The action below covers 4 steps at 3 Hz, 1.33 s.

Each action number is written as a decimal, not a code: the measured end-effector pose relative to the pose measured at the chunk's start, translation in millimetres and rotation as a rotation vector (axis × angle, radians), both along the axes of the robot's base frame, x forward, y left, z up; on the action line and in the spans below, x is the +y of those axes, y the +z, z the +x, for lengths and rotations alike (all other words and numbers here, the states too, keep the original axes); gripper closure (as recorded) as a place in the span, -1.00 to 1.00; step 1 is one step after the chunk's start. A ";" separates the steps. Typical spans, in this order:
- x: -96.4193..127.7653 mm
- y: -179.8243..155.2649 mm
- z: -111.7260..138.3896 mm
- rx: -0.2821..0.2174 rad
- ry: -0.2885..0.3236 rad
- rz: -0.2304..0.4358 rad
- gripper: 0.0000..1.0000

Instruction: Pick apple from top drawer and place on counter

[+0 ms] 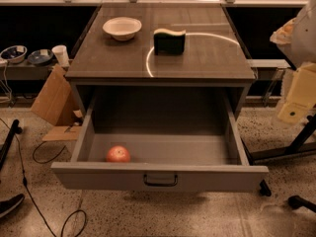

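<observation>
The apple (118,154) is small, round and red-orange. It lies inside the open top drawer (160,177), at the front left, just behind the drawer front. The drawer is pulled fully out, and its dark metal handle (160,180) sits at the centre of the flat grey front. The counter (207,58) is the dark top of the grey cabinet, with a thin curved light streak across it. Parts of my arm (297,95), white and cream, show at the right edge, level with the counter. My gripper is partly in view.
A white bowl (122,28) stands at the back left of the counter. A dark sponge block with a pale top (169,41) stands near the counter's middle. Cardboard (54,100), cables (44,157) and bowls on a low shelf (27,56) are to the left. A black stand leg (291,149) is to the right.
</observation>
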<state>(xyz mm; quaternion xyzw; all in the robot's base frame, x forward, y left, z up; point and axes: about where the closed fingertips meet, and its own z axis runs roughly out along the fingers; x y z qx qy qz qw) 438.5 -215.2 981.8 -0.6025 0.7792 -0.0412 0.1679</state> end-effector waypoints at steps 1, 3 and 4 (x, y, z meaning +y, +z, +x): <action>0.0 0.0 0.0 0.000 0.000 0.000 -1.00; 57.6 -2.3 -0.5 -0.077 0.249 -0.049 -1.00; 103.2 -12.8 -2.7 -0.135 0.458 -0.111 -1.00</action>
